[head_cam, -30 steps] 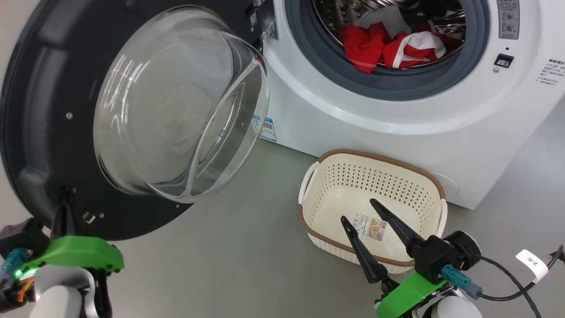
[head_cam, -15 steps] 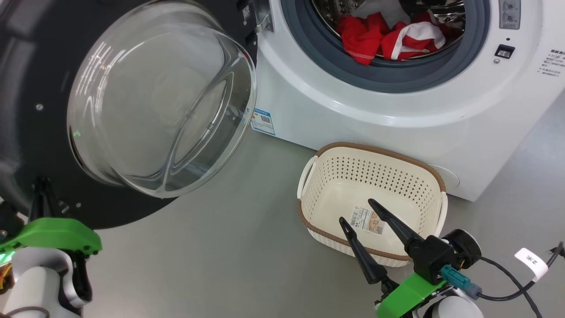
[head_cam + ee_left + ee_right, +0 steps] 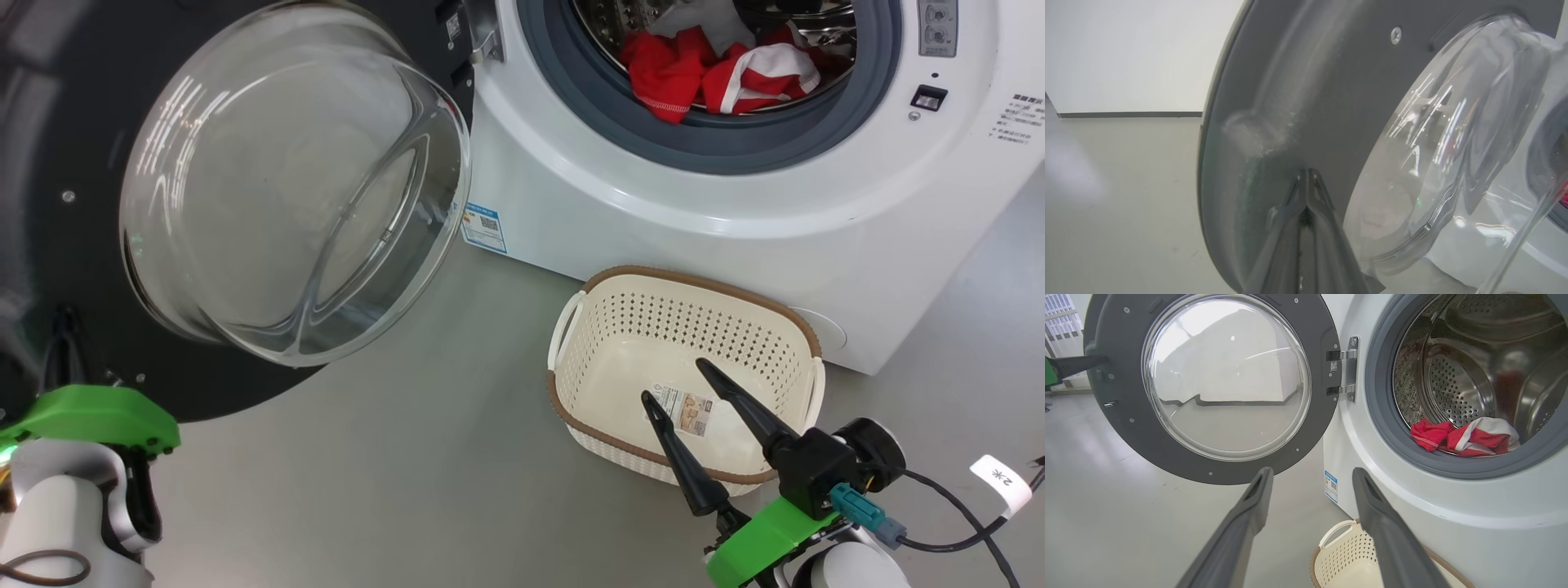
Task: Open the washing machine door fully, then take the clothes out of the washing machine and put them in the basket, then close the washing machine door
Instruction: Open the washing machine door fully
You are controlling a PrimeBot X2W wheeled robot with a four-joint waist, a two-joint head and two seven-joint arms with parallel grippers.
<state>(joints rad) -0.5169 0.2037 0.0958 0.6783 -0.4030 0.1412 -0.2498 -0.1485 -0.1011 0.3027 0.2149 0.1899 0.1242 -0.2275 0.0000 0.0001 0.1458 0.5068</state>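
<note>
Head view has the washing machine (image 3: pixel 735 212) standing white across the upper right, its mouth uncovered inside a grey rubber ring (image 3: pixel 735 151). The washing machine door (image 3: pixel 49 163) hangs swung wide out on the left, its dark inner face and bulging glass bowl (image 3: pixel 277 180) turned toward the camera. The basket (image 3: pixel 653 327) sits upright on the grey floor (image 3: pixel 408 457), just in front of the machine and below its mouth. The clothes (image 3: pixel 669 73) lie in a red and white heap at the front of the drum, against the ring. The right gripper (image 3: pixel 676 380) shows over the basket's near side, jaws spread wide with nothing between them. The left gripper (image 3: pixel 62 327) has its fingers (image 3: pixel 1306 192) pressed together, tips against the door's dark face near its outer edge. A blue sticker (image 3: pixel 483 229) marks the machine's lower front corner.
</note>
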